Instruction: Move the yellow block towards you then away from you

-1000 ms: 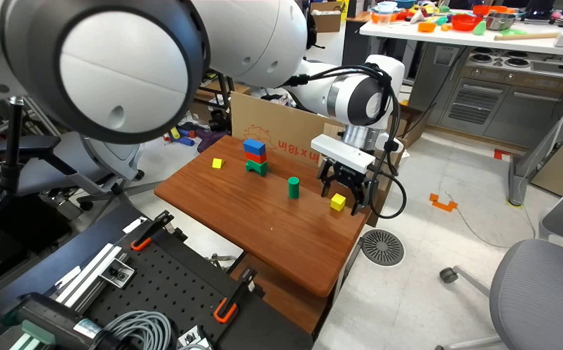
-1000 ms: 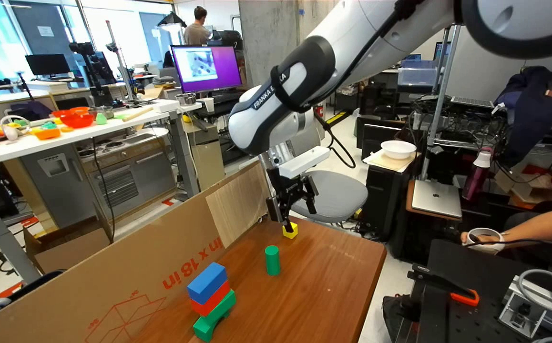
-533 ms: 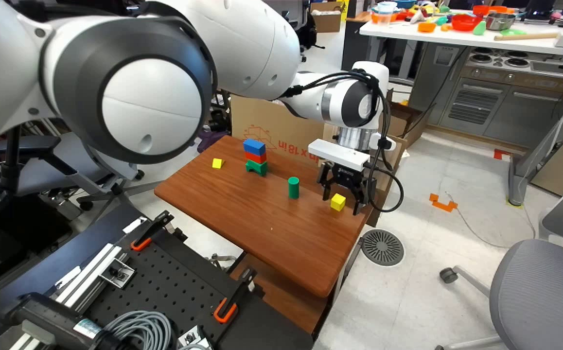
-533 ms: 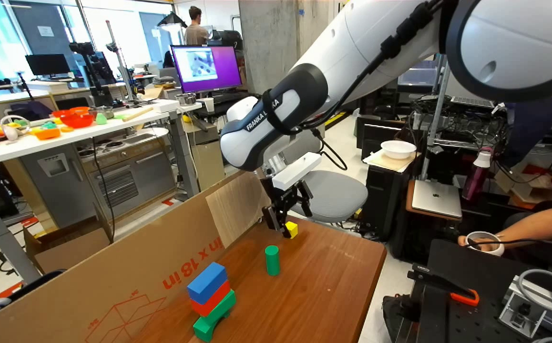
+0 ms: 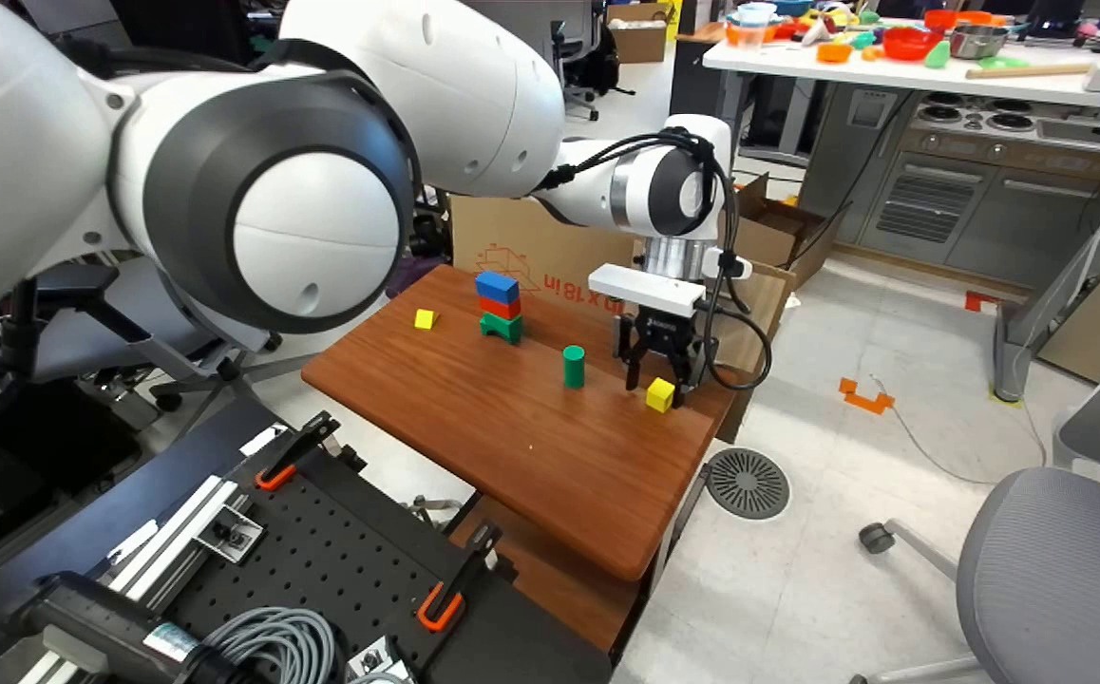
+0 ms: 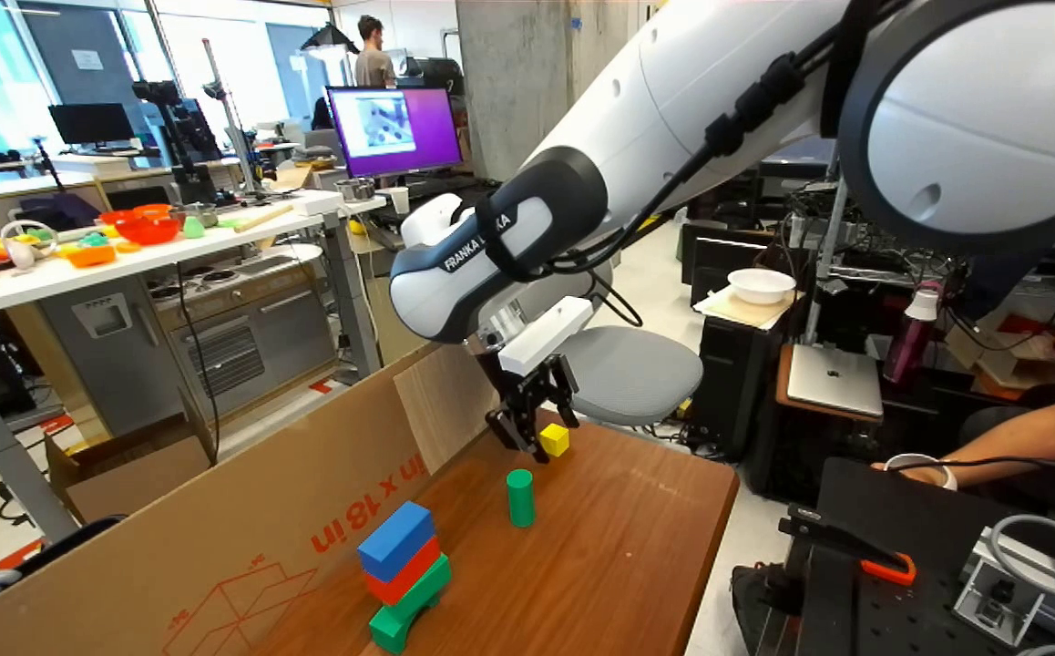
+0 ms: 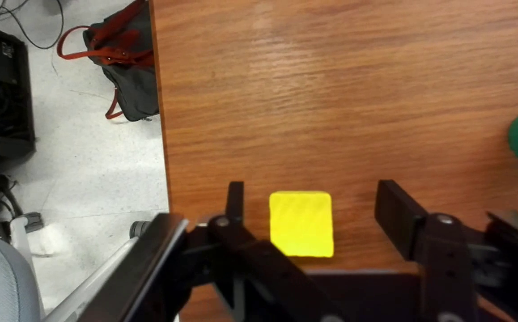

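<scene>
The yellow block (image 5: 660, 394), a small bright cube, sits on the brown wooden table (image 5: 512, 427) near one end. It also shows in an exterior view (image 6: 555, 440) and in the wrist view (image 7: 301, 223), where a gripper link covers its lower left corner. My gripper (image 7: 310, 199) is open. In the wrist view its two fingers stand on either side of the block with gaps at both sides, the left one closer. In an exterior view the gripper (image 5: 655, 393) is low over the table, with its fingers partly behind the block. The gripper also shows in an exterior view (image 6: 557, 439).
A green cylinder (image 5: 574, 367) stands upright beside the block. A blue, red and green stack (image 5: 499, 306) and a smaller yellow block (image 5: 426, 319) are farther along the table. A cardboard sheet (image 6: 309, 510) stands along one long edge. The table edge (image 7: 163, 134) runs close to the block.
My gripper has moved left in both exterior views, and lower in the picture in one of them. It is still open but closing. The yellow block and the other blocks have not moved.
</scene>
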You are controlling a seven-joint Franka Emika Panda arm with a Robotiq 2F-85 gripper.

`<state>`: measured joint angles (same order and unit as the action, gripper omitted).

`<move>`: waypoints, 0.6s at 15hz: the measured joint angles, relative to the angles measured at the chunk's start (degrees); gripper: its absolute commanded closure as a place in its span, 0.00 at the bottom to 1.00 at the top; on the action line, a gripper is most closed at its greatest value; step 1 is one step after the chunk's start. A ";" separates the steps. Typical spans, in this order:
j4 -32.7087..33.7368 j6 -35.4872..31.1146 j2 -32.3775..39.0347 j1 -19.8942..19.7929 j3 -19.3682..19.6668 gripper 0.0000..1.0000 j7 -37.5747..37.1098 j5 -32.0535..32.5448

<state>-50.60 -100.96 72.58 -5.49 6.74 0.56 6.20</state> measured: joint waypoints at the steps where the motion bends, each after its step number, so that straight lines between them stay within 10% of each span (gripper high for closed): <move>1: 0.64 0.47 0.49 0.01 0.00 0.64 0.00 0.02; 5: 3.12 1.84 2.00 -0.02 0.17 0.92 -0.01 0.04; 9: 4.25 2.26 2.10 -0.09 0.61 0.92 -0.01 0.05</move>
<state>-46.34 -98.69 74.68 -5.58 7.35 0.56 6.26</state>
